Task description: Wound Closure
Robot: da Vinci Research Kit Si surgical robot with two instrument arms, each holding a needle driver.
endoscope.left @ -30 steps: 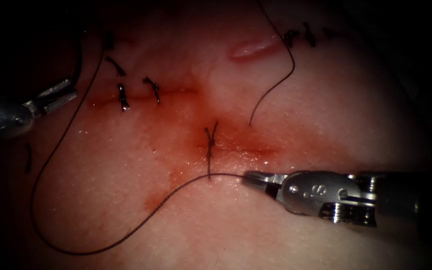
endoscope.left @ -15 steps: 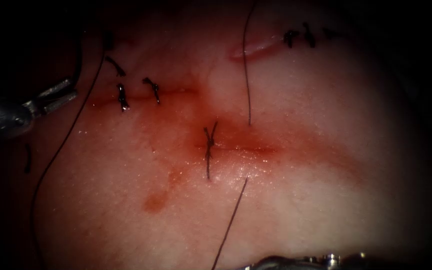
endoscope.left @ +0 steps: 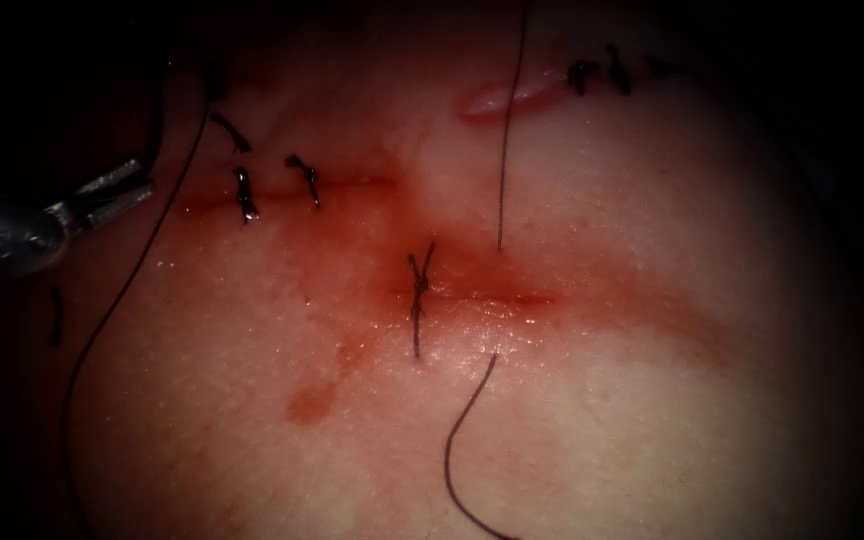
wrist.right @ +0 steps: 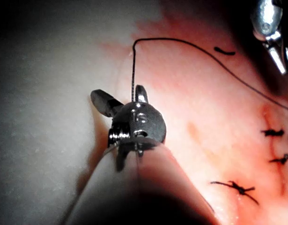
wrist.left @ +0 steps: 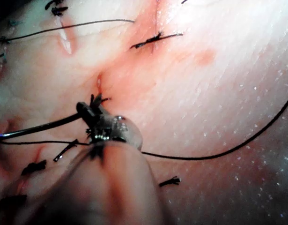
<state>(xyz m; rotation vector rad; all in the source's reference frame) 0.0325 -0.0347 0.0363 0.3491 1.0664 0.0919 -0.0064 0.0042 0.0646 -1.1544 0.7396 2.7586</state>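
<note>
Right, endoscope view: the left arm's steel needle-driver tool sits well left of the cut in the pale pork tissue. Black suture thread lies slack, close to that tool.

Left wrist view: the tool looks clamped near one end of the thin curved needle, which is clear of the tissue.

Right wrist view: the right tool has its jaws apart, thread running out between them, unclamped.

Judgement: keep the needle grip firm and keep slack off the tied black stitch.
</note>
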